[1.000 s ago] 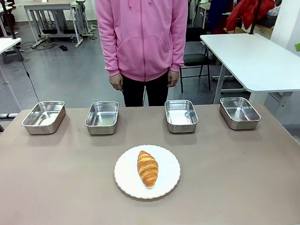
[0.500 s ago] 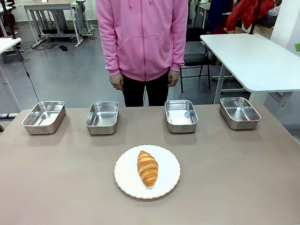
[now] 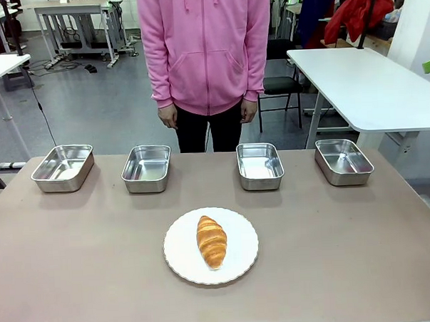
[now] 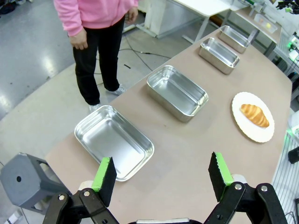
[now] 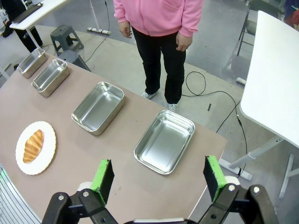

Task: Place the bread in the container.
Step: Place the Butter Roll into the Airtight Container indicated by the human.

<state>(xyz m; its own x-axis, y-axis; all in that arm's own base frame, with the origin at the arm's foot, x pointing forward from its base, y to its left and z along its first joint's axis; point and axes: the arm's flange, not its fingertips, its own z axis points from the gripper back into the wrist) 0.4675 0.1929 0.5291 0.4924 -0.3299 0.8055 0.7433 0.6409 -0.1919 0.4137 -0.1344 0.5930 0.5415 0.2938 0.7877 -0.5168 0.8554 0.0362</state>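
Nothing has moved. The ridged golden-brown croissant (image 3: 211, 241) lies central, long axis near-to-far, seemingly no nearer the empty, wide-open left gripper (image 4: 162, 173) than the equally wide right gripper (image 5: 159, 179).

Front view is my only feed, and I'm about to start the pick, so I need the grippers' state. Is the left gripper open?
Observer: Yes. The left gripper is open and empty. It hovers above the table, nearest the leftmost pan.
Operator: And the right one?
Observer: The right gripper is open and empty too. It hovers above the table, nearest the rightmost pan.
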